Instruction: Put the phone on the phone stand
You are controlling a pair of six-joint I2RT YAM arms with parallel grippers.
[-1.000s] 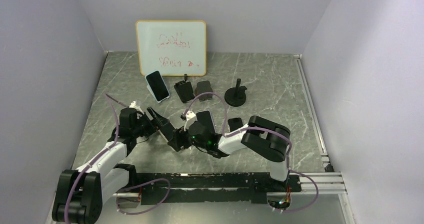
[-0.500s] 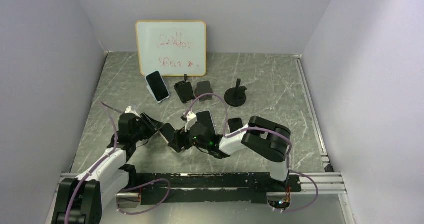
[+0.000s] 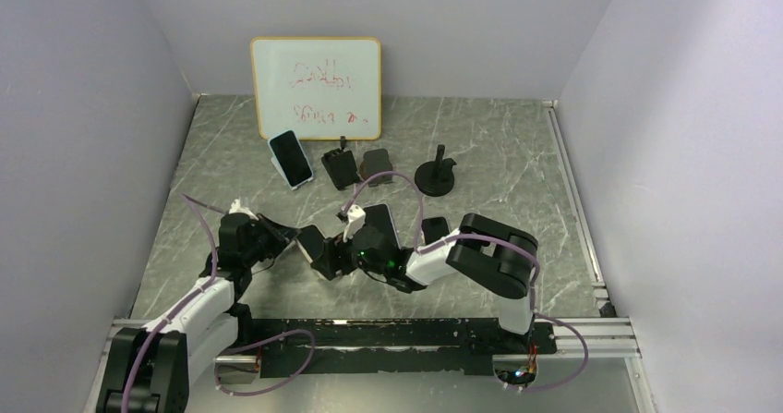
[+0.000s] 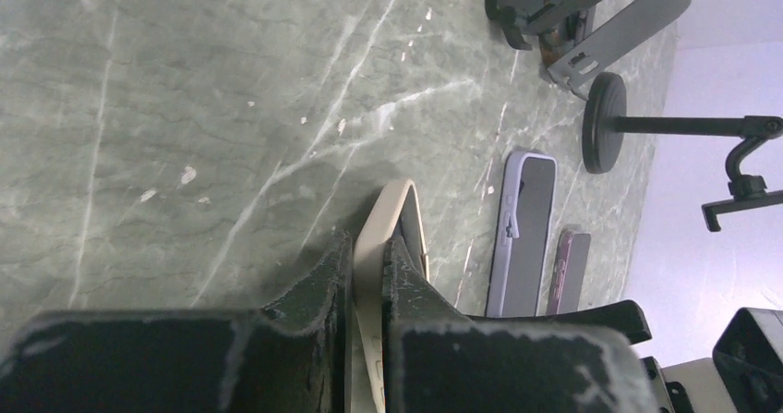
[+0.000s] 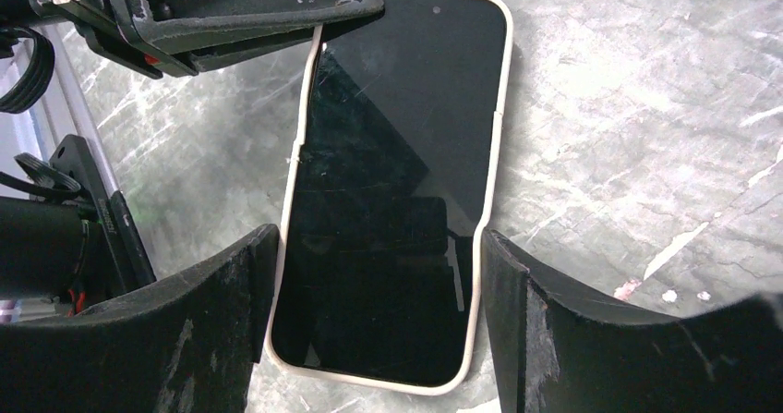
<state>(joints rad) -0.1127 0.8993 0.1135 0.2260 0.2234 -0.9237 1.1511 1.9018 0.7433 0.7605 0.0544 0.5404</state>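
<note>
Pinching the cream-cased phone (image 5: 397, 173) by an edge near its far corner, the left tool (image 4: 367, 251) is clenched on it low over the bench (image 3: 499, 145), well in front of the arm bases. The right tool (image 5: 377, 242) is gripping the phone too. Its fingers are spread wide on either side of the phone's near end and press against both its side edges. Whether the phone lies flat or has one edge lifted is hard to tell. Judged against the task, only the pickup is under way. The round-based phone stand (image 3: 437, 175) sits well apart at the far side, unoccupied, so the lift, the carry across and the setting down all remain.
</note>
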